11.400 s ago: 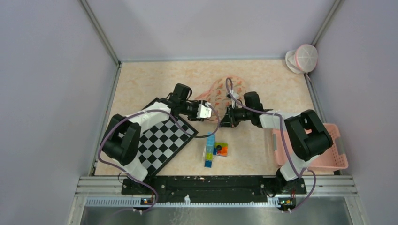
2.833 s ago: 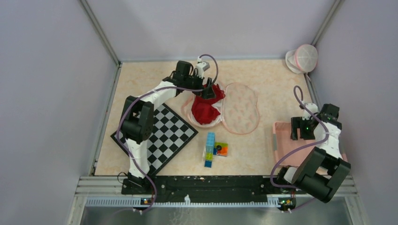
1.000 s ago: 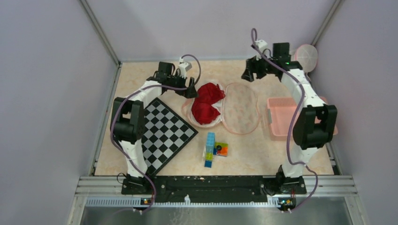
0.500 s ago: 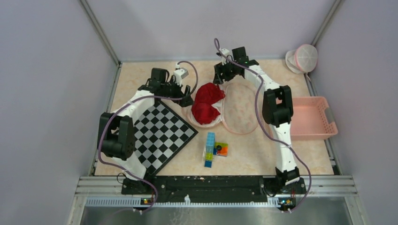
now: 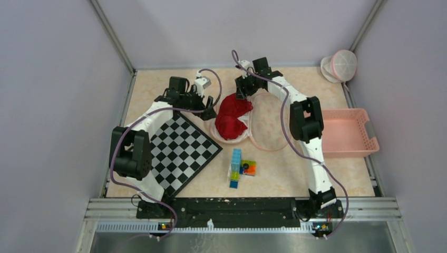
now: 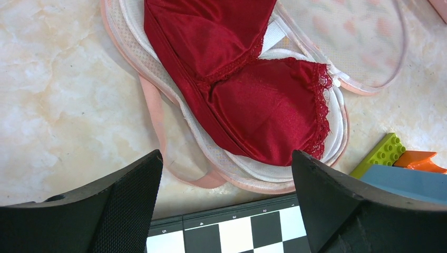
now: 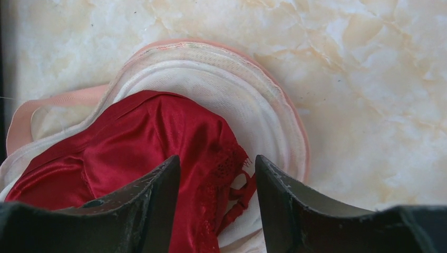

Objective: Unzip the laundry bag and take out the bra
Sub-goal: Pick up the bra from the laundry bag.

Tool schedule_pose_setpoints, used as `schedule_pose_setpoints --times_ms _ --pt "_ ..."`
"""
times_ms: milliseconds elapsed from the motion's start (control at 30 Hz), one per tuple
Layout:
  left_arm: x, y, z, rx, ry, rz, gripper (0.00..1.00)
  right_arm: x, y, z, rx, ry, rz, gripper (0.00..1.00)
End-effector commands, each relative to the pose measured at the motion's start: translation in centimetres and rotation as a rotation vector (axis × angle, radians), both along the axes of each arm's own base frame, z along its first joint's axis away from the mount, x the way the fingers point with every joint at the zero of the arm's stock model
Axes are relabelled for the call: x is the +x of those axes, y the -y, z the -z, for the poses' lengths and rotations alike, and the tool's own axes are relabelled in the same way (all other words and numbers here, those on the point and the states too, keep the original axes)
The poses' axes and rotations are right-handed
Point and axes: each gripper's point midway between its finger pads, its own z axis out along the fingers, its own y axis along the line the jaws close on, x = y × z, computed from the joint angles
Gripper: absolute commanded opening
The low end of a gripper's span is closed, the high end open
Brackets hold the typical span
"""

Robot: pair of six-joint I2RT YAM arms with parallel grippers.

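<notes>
The pink mesh laundry bag lies unzipped and spread flat in two halves at mid-table. The red lace-edged bra rests in its left half. My right gripper hangs over the bra's far end. In the right wrist view the right gripper is open, its jaws astride the bra's lace edge and strap, above the bag's white lining. My left gripper stands wide open by the bag's left rim. In the left wrist view nothing lies between the left gripper's jaws, with the bra and bag beyond.
A checkerboard lies at the near left, its corner under my left gripper. Coloured toy bricks sit in front of the bag. A pink basket stands at the right, and a round pink-and-white object in the far right corner.
My right arm has swung left from the basket to the bra's far end, and its jaws have narrowed. The left arm has drawn slightly back from the bag.
</notes>
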Motion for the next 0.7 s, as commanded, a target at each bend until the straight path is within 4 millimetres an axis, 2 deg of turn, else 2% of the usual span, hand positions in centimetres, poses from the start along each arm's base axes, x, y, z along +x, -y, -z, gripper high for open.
schedule_pose_setpoints --times_ms 0,300,400,500,667 --pt "0.9 -0.2 -1.0 -0.002 0.047 0.002 0.95 -0.4 -0.8 -0.3 -0.016 0.037 -0.042 0.53" --pt "1.0 -0.4 -1.2 -0.008 0.046 -0.005 0.95 -0.9 -0.8 2.7 -0.076 -0.009 -0.063 0.53" --pt "1.1 -0.6 -1.2 -0.007 0.045 -0.015 0.95 -1.0 -0.8 2.8 -0.079 -0.019 -0.071 0.49" --pt "1.5 -0.8 -1.5 -0.03 0.043 -0.033 0.96 -1.0 -0.9 1.7 -0.072 -0.004 -0.075 0.36" --pt "2.6 -0.6 -2.4 -0.059 0.051 -0.031 0.95 -1.0 -0.9 -2.1 -0.047 0.041 -0.06 0.0"
